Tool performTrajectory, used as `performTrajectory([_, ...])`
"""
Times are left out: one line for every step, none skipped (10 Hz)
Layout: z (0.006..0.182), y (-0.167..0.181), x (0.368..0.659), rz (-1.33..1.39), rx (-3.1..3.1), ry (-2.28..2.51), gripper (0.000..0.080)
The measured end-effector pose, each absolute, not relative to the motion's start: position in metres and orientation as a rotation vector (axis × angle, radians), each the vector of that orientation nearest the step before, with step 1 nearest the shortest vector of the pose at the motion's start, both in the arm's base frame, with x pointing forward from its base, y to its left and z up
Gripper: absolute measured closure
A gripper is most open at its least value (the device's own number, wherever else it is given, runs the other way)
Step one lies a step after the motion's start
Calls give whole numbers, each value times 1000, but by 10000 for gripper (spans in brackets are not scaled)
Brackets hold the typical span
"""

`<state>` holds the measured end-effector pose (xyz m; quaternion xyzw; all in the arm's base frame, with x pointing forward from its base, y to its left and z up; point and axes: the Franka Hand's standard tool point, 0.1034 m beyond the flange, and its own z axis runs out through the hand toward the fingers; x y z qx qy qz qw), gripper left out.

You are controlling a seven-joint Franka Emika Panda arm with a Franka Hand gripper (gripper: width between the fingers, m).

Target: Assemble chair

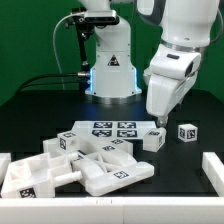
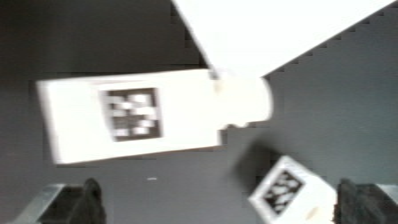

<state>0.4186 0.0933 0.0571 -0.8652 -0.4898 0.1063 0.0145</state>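
Observation:
The chair is loose white tagged parts. Several panels and legs (image 1: 85, 165) lie in a heap at the front of the exterior view's left. A white block (image 1: 152, 137) stands by the marker board's corner, and a smaller tagged block (image 1: 186, 131) stands to its right. My gripper (image 1: 156, 118) hangs open just above the first block, holding nothing. In the wrist view my gripper (image 2: 217, 206) is open. A tagged block with a round peg (image 2: 134, 115) lies on the table ahead. A small tagged block (image 2: 285, 190) shows between the fingers (image 2: 71, 205), nearer one of them.
The marker board (image 1: 110, 129) lies flat mid-table, and its corner (image 2: 285, 30) shows in the wrist view. White rails edge the table at the exterior view's left (image 1: 6, 165) and right (image 1: 212, 166). The arm's base (image 1: 110, 70) stands behind the board.

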Motion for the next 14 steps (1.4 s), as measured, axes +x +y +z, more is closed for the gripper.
performTrajectory([55, 95, 415, 336, -2688, -1530, 151])
performTrajectory([55, 95, 416, 336, -2688, -1529, 151])
performTrajectory([55, 94, 416, 336, -2689, -1528, 151])
performTrajectory([55, 93, 416, 336, -2689, -1527, 151])
performTrajectory([57, 80, 420, 358, -2663, -1554, 151])
performTrajectory([66, 56, 428, 407, -2632, -1572, 151])
performTrajectory([81, 39, 439, 439, -2615, -1583, 151])
performTrajectory([92, 35, 452, 405, -2617, -1607, 151])
performTrajectory([91, 37, 450, 404, -2619, -1605, 151])
performTrajectory([88, 36, 449, 410, -2615, -1603, 151])
performTrajectory([89, 36, 449, 410, -2616, -1603, 151])
performTrajectory([89, 33, 451, 407, -2608, -1608, 151])
performTrajectory([93, 12, 462, 380, -2625, -1574, 151])
performTrajectory([100, -15, 477, 298, -2652, -1563, 151])
